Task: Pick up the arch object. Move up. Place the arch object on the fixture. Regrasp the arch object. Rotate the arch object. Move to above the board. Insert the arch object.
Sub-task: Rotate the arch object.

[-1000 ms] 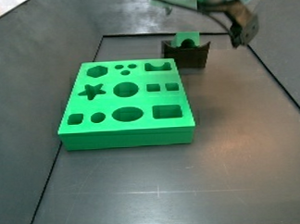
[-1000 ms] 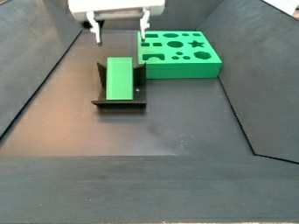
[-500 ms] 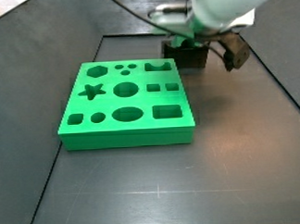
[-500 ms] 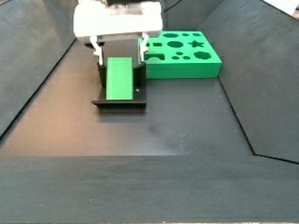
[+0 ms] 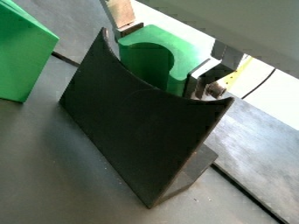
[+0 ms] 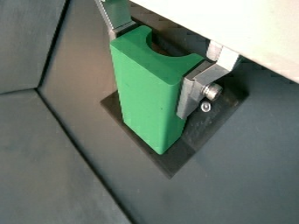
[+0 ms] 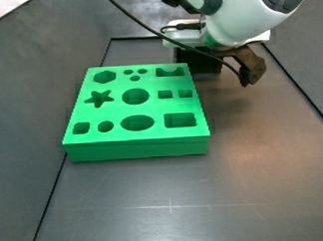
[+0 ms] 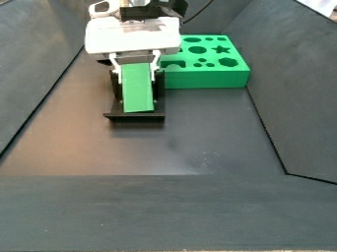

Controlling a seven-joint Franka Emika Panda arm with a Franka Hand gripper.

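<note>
- The gripper (image 6: 158, 44) is down over the far end of the arch object (image 6: 152, 92), one silver finger (image 6: 198, 83) lying flat against its side and the other (image 6: 114, 13) by the opposite face. The fingers look closed in on the block's narrow width, though I cannot tell for certain that the far finger is touching.
- In a side view the gripper (image 8: 134, 61) sits at the 12 o'clock end of the arch object (image 8: 137, 89), whose long axis runs from 12 to 6 o'clock, away from the fingers and toward the camera. The fingers straddle it across the short way, so the grasp is at one end, not the middle.
- The arch object (image 5: 158, 61) rests in the curved dip of the fixture (image 5: 135, 118), its rounded cutout visible above the dark wall in a wrist view. The fixture (image 8: 132, 110) stands on the dark counter (image 8: 198, 148).
- This looks like the regrasp step; rotation would come next, pivoting about the gripped end.
- The board (image 8: 200, 59) lies at about 2 o'clock from the fixture, just beside it. In a side view the board (image 7: 134, 108) fills the middle, with the gripper (image 7: 215, 66) at its far right corner, hiding the fixture.
</note>
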